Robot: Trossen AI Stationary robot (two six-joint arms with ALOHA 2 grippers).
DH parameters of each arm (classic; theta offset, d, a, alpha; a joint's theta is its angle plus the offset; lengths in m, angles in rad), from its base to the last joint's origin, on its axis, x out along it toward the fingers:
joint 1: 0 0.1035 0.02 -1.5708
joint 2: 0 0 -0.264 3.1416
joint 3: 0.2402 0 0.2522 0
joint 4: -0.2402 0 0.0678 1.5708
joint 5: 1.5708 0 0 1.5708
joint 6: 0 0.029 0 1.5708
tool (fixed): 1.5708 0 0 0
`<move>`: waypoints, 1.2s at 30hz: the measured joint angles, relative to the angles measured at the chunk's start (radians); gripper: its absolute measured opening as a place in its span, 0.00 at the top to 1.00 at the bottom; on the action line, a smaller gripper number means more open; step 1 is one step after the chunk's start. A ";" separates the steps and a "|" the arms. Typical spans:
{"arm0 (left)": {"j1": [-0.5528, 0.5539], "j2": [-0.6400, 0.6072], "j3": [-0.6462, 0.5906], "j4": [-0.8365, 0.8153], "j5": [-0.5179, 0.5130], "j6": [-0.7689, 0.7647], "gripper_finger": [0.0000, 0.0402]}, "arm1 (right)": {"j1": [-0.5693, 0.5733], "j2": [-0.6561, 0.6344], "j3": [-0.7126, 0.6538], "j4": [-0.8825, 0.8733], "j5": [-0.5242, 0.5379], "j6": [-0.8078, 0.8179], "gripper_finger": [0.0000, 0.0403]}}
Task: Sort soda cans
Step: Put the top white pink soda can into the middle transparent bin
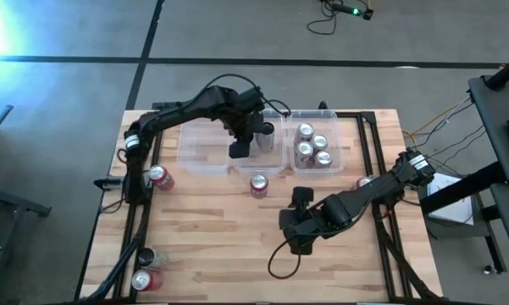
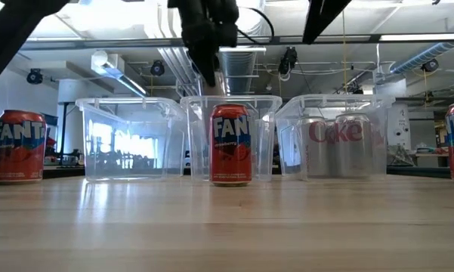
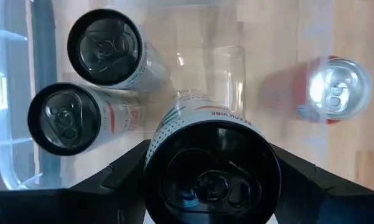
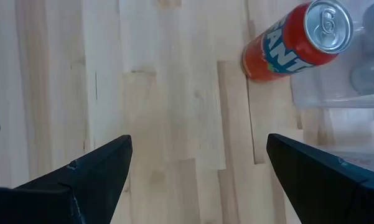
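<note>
**Black-topped can gripped over the middle bin**

Clear plastic bins sit in a row at the table's far side. The left gripper [image 1: 240, 146] hangs over the middle bin [image 1: 258, 166], its fingers pinching a black-topped can [image 3: 211, 174]; two more black-topped cans [image 3: 81, 81] stand in that bin below. Four silver Diet Coke cans [image 1: 312, 145] fill the right bin [image 1: 343, 161]. A red Fanta can [image 1: 258, 185] stands just in front of the middle bin. The right gripper [image 4: 199, 165] hovers above bare wood nearby, fingers spread wide and empty.
</note>
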 joint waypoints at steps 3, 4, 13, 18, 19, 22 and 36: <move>0.003 0.029 0.000 0.010 -0.001 -0.006 0.41 | 0.003 0.000 -0.005 0.004 0.018 0.001 0.09; 0.004 0.039 0.000 0.011 -0.001 -0.012 0.41 | 0.003 0.000 -0.009 0.003 0.018 0.001 0.09; 0.019 0.091 -0.002 0.024 -0.007 -0.043 0.41 | 0.003 0.000 -0.057 0.011 0.017 0.007 0.09; 0.018 0.112 -0.003 0.025 -0.007 -0.061 0.39 | 0.003 0.000 -0.086 0.016 0.015 0.010 0.09; 0.018 0.115 -0.003 0.030 -0.007 -0.061 0.38 | 0.003 0.000 -0.088 0.017 0.016 0.016 0.09; 0.019 0.121 -0.003 0.044 -0.010 -0.063 0.34 | 0.003 0.000 -0.088 0.019 0.016 0.018 0.09; 0.025 0.155 -0.003 0.041 -0.033 -0.063 0.32 | 0.005 0.000 -0.088 0.021 0.011 0.016 0.09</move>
